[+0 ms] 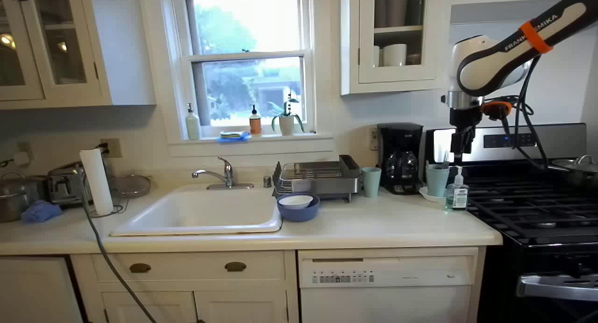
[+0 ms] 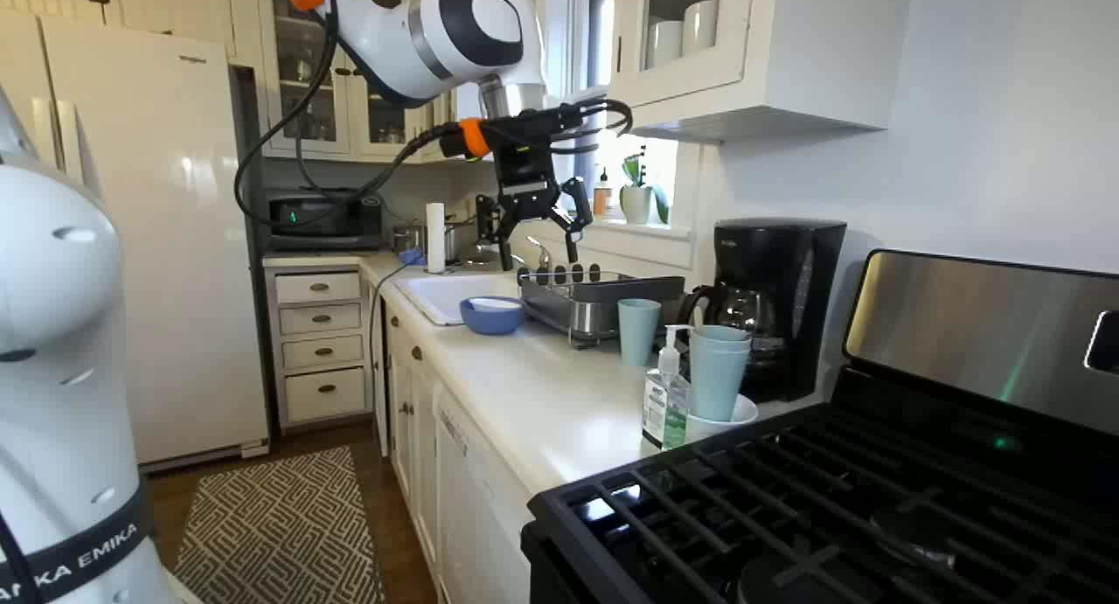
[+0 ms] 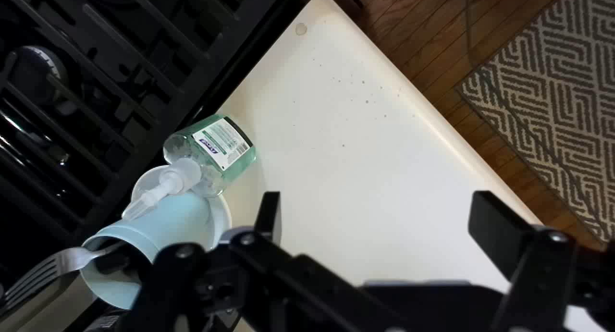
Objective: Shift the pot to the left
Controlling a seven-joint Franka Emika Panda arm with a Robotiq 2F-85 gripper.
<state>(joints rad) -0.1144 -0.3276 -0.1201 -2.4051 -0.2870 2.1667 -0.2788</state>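
A pot (image 1: 580,172) with a lid stands on the black stove (image 1: 518,201) at the right edge of an exterior view, partly cut off. It is out of view in the wrist view. Steel pots (image 1: 13,204) also stand at the far left end of the counter. My gripper (image 1: 460,147) hangs pointing down above the counter's stove end, left of the lidded pot in that view. It also shows in an exterior view (image 2: 539,259). In the wrist view its fingers (image 3: 375,216) are wide apart with only white counter between them. It touches nothing.
Stacked light blue cups (image 2: 719,372) with a fork and a sanitizer bottle (image 3: 216,152) stand at the counter's stove end. A coffee maker (image 1: 401,157), a single cup (image 1: 371,182), a dish rack (image 1: 322,178) and a blue bowl (image 1: 299,211) stand farther along, beside the sink (image 1: 196,229).
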